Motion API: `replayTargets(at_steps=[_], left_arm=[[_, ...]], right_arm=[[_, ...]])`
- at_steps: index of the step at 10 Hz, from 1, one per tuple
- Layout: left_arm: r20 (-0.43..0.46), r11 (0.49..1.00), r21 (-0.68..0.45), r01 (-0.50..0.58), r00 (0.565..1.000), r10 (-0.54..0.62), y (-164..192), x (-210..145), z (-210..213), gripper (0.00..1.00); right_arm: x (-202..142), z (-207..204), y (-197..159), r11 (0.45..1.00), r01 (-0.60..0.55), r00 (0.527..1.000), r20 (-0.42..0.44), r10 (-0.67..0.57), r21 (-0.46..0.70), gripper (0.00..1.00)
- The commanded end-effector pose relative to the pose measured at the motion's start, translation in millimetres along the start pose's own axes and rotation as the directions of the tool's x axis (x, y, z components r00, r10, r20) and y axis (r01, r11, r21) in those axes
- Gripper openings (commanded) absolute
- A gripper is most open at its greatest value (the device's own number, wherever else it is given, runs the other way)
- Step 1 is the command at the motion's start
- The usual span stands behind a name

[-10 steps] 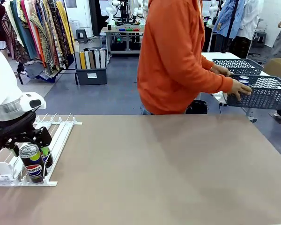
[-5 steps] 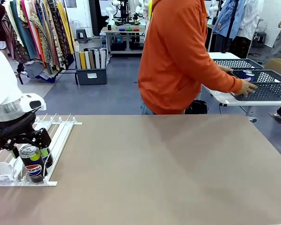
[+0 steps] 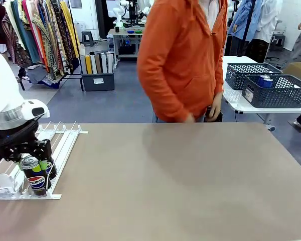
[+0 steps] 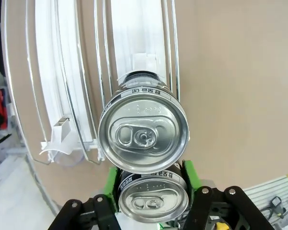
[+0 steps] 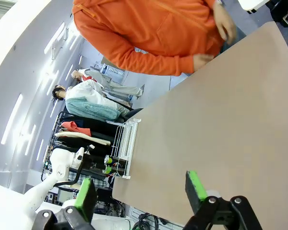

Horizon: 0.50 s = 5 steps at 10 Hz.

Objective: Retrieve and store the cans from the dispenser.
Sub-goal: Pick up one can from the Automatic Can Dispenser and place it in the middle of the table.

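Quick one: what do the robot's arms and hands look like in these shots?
Left arm: glossy white shell with a silver ring at the wrist. Left hand: black linkage fingers with visible bolts, tipped with bright green pads. Right hand: same build, black with green pads.

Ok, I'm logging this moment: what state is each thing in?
left gripper: fingers shut on held can
held can: upright, in the dispenser
second can: upright, same lane, ungripped
right gripper: open, holding nothing
dispenser: two cans in one lane
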<state>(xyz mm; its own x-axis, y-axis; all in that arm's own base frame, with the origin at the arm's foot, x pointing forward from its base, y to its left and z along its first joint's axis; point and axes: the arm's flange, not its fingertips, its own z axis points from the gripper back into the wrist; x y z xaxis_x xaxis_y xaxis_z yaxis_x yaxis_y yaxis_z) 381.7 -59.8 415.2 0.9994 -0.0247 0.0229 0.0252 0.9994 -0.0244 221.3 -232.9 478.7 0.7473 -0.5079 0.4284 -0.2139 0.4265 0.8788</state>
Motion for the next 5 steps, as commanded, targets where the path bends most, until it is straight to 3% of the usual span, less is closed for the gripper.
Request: replayTargets(at_steps=[1,3,5], left_arm=[[0.024,0.999,0.036,-0.006,1.000,0.005,-2,2,2,0.00],[0.068,0.999,0.052,0.004,0.998,-0.007,-3,-6,28,0.00],[0.149,0.999,0.035,0.026,0.988,-0.031,-2,-27,85,0.00]], right_arm=[[3,-1,1,1.000,-0.025,1.000,0.019,0.025,0.019,1.00],[3,-1,1,1.000,-0.025,1.000,0.019,0.025,0.019,1.00],[3,-1,1,1.000,-0.025,1.000,0.019,0.025,0.019,1.00]])
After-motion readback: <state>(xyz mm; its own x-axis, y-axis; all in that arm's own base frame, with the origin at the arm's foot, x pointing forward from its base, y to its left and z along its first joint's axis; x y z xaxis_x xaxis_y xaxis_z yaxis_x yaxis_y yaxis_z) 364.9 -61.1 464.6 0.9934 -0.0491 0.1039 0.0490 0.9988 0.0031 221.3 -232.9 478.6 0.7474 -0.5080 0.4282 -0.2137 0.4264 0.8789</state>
